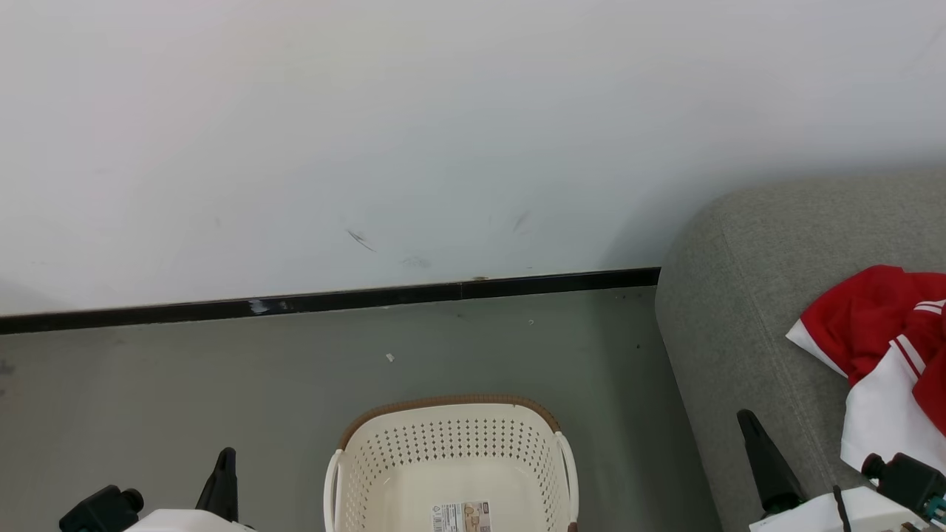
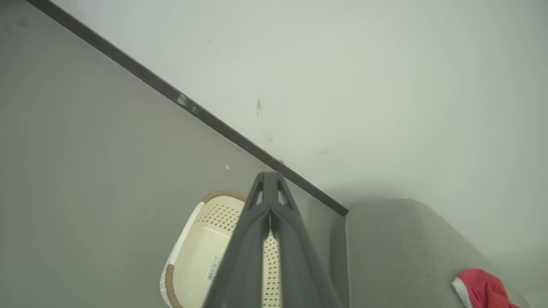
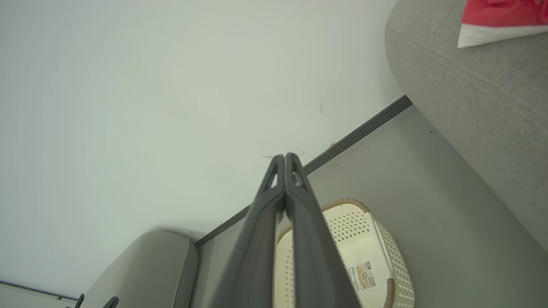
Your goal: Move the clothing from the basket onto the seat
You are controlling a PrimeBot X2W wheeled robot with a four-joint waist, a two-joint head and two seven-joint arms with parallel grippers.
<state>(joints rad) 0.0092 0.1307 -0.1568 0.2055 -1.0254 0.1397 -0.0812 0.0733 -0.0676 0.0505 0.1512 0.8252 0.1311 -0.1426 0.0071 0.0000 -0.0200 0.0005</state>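
Both pressed closed, left end effector (image 1: 227,454) and right end effector (image 1: 743,417) point forward, flanking the basket (image 1: 451,442).

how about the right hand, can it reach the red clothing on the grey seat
Probably yes: the right hand hovers beside the red and white clothing, only bare grey fabric seat between.

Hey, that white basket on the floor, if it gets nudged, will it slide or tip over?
Probably slides: the basket looks empty apart from a label, with thin perforated plastic walls, so it is likely light, and the floor looks smooth. Tipping seems unlikely, since it looks wider than tall. It should stay stiff rather than fold.
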